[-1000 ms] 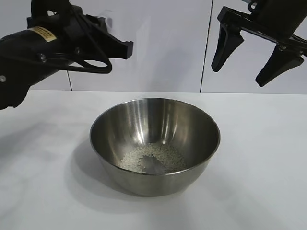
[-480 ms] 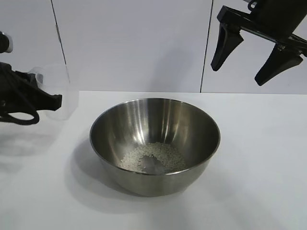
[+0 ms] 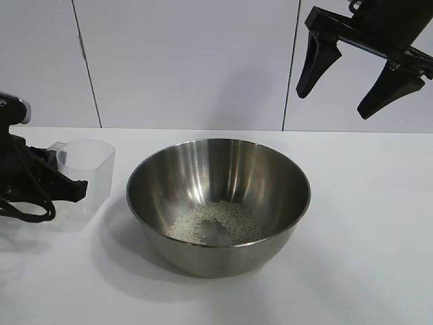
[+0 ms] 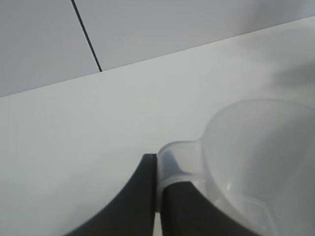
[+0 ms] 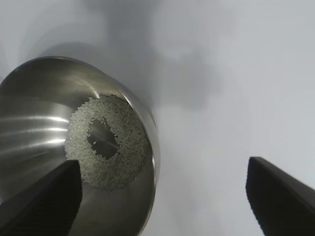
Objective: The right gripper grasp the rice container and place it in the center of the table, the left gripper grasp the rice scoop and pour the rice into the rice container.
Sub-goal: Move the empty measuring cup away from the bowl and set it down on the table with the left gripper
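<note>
At the far left of the exterior view my left gripper [image 3: 64, 186] is pinched tight on the small side handle of the rice scoop [image 3: 84, 169], which is what my left wrist view shows too: both fingers [image 4: 142, 196] pressed together around the handle tab of the clear cup. A second ago this arm was up high beside the bowl; half a second ago it was already lower and out to the left with the scoop showing, and now the scoop sits upright, low over or on the table [image 3: 379, 223], just beside the rice container [image 3: 218, 203] but not touching it. The cup looks empty to me. Moving right, the rice container stands roughly mid-table, and the rice [image 3: 216, 222] lies in a whitish ring on its floor, unchanged across these moments; my right wrist view shows the same ring of rice [image 5: 109, 142]. Farthest right, my right gripper [image 3: 345, 78] hangs high above and behind the bowl's right side, fingers spread wide with nothing between them, and it has not shifted. I judge the pour finished and the bowl placed, so what remains is only setting the scoop down and letting go.
</note>
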